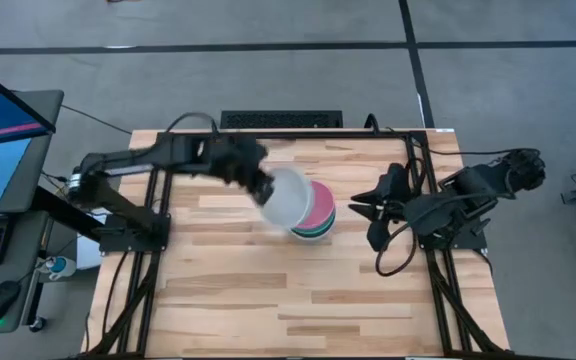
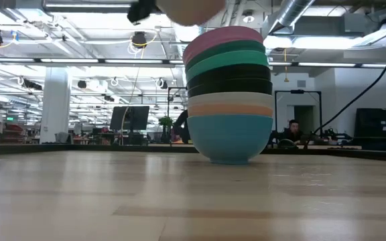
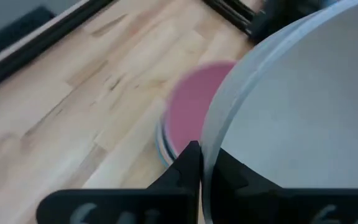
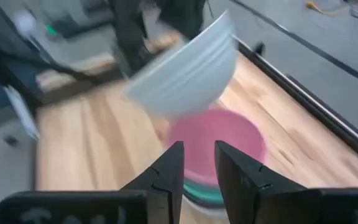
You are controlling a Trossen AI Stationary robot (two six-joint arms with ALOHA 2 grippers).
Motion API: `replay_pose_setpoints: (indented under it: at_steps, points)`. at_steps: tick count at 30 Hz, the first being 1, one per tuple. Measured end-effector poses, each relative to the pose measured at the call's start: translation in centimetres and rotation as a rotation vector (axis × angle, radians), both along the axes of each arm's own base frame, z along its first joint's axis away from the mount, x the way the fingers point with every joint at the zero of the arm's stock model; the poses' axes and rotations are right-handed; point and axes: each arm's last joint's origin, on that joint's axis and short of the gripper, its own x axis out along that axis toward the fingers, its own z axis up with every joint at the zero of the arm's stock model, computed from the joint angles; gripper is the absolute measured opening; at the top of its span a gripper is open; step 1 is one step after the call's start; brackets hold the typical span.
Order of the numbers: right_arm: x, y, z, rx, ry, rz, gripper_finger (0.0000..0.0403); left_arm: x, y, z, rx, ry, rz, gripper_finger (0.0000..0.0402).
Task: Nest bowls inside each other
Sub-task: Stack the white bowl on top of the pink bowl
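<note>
Bowls stacked mid-table: the left gripper (image 1: 264, 188), fingers pinched shut on the rim of a white round plastic bowl (image 1: 290, 198), carried it tilted just above the pink-topped stack of nested plastic bowls (image 2: 229, 94). The right gripper (image 4: 194, 163), fingers partly apart and empty, moved beside the stack. Light, stiff and smooth, the bowl looked best held at its thin rim.
</note>
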Motion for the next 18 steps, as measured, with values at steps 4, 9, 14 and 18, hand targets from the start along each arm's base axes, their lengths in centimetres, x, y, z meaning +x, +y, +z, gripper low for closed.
replay_pose_setpoints:
  at_steps: [4,9,14,18]
  points:
    - [-0.7,-0.5,-0.8,-0.047,0.104,-0.025,0.0111,2.6,3.0,-0.5,-0.069,-0.006,0.027,0.0]
    - [-0.9,-1.6,-1.2,-0.077,0.131,-0.145,0.0111,6.2,2.8,-0.9,-0.079,0.074,-0.048,0.0]
    - [-0.9,-2.6,-1.4,-0.147,0.15,-0.226,0.0111,7.7,3.2,-2.5,-0.128,0.283,-0.049,0.0]
    - [-0.6,-3.3,-1.9,-0.229,0.194,-0.296,0.0111,9.0,3.6,-3.7,-0.147,0.316,-0.048,0.0]
